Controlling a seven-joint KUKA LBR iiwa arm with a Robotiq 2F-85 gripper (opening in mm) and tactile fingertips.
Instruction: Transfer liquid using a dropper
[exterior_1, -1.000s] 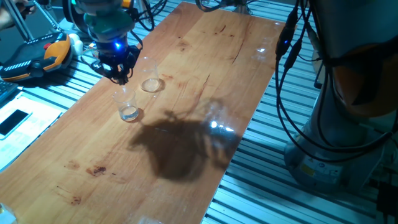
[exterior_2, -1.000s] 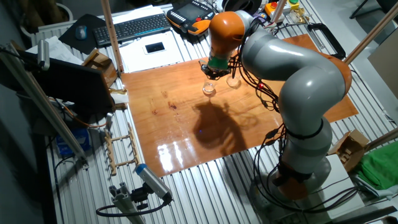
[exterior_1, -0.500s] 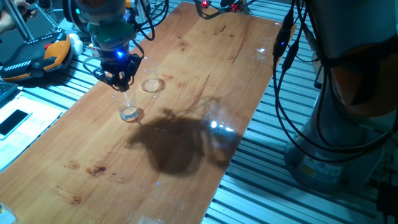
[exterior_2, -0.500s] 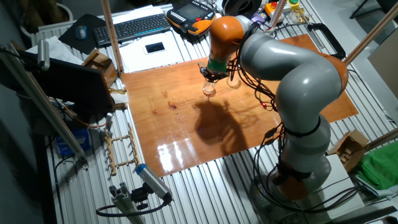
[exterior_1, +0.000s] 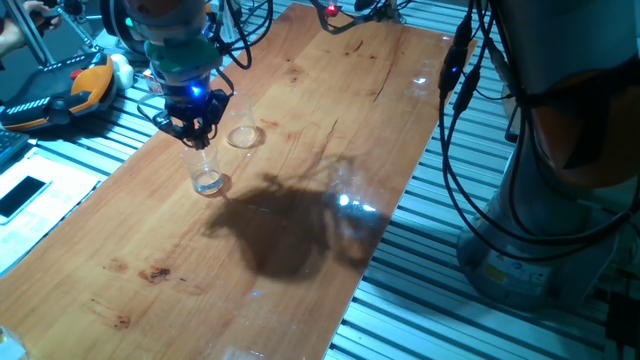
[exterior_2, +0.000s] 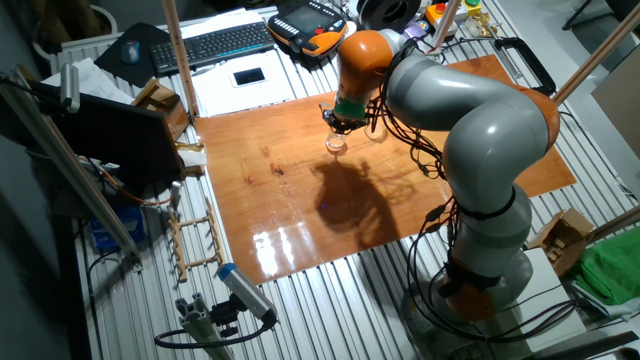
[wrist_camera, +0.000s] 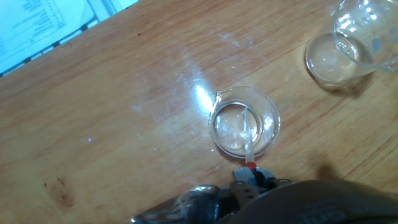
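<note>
in one fixed view the gripper hangs right above a clear tumbler on the wooden table. a second clear glass tumbler sits just beside the tumbler, toward 1 o'clock. the dropper is too thin to make out here, and i cannot tell how the fingers stand.

in the other fixed view the gripper is directly over the tumbler, with the second tumbler at its 3 o'clock. the fingers are too small to read.

in the hand view the dropper runs from the gripper at 6 o'clock up into the tumbler, its red end at the fingers and its clear tip inside the rim. the fingers seem clamped on the red end. the liquid shows as a whitish glint at the bottom. the second tumbler stands at 2 o'clock, apart from the tumbler.
</note>
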